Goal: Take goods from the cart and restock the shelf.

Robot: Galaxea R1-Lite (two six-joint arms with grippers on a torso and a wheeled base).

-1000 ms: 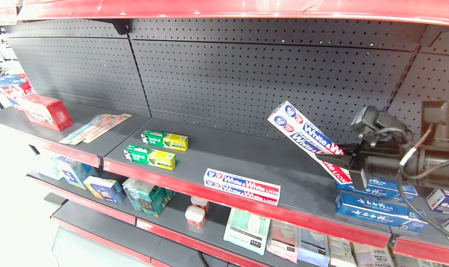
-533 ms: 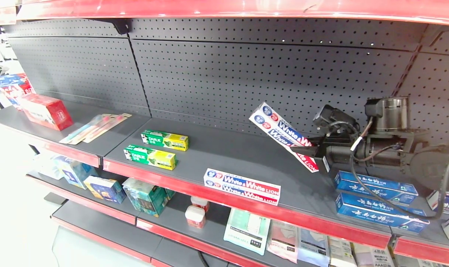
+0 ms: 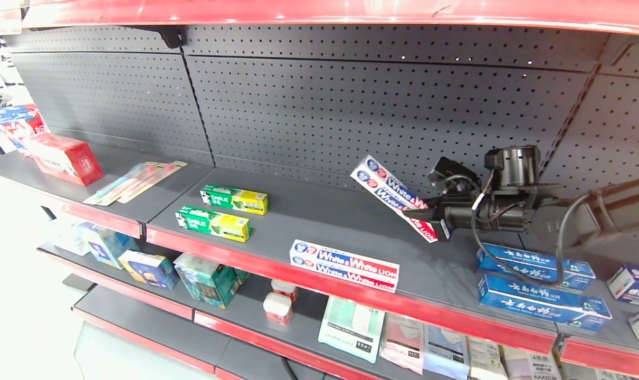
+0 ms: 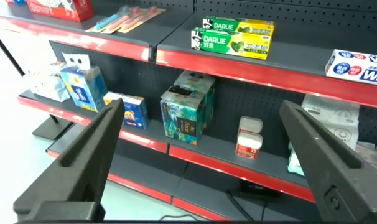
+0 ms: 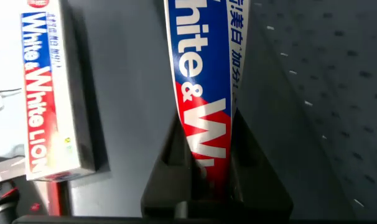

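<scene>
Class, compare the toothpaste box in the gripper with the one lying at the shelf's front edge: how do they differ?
The gripped box is tilted, one end raised; the front box lies flat. The gripped box is clamped in the right gripper; the front box is free. The gripped box is farther back over the shelf than the front box. Both are long, white, blue and red.

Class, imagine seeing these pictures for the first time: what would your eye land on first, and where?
The red, white and blue toothpaste box stands out, tilted above the grey shelf in the right end effector, close to the pegboard. A matching box lies flat at the shelf's front edge.
</scene>
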